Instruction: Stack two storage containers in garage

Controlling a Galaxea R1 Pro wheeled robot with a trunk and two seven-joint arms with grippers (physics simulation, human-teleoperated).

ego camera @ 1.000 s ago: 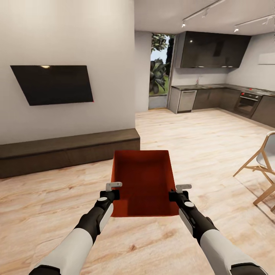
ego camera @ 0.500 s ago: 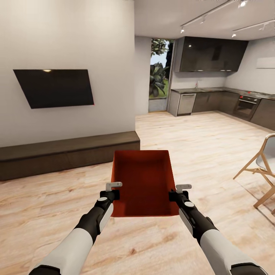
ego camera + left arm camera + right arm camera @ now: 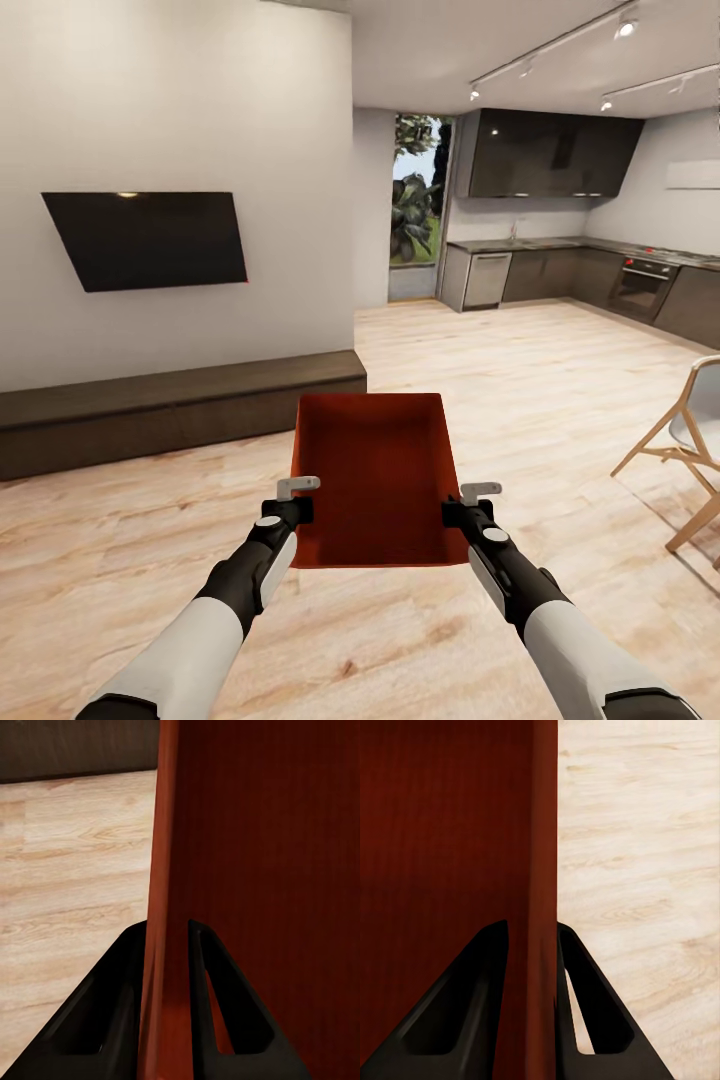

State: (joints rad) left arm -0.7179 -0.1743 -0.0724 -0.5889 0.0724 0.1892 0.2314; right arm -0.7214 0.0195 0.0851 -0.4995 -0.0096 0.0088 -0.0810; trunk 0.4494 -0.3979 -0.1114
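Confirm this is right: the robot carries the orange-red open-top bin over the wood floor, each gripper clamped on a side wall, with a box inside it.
Not quite. The head view shows the orange-red open-top bin empty. The rest holds: left gripper and right gripper each clamp a side wall, over the light wood plank floor.

View tilted upward: TV (image 3: 148, 238), bench (image 3: 180, 405), kitchen (image 3: 560, 270) and chair (image 3: 690, 440) sit lower in frame, more ceiling showing. Camera motion, not objects moving.

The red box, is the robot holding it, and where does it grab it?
Yes. It holds the orange-red storage container with both claws: the left claw pinches the left side wall, the right claw the right side wall, near the closer end.
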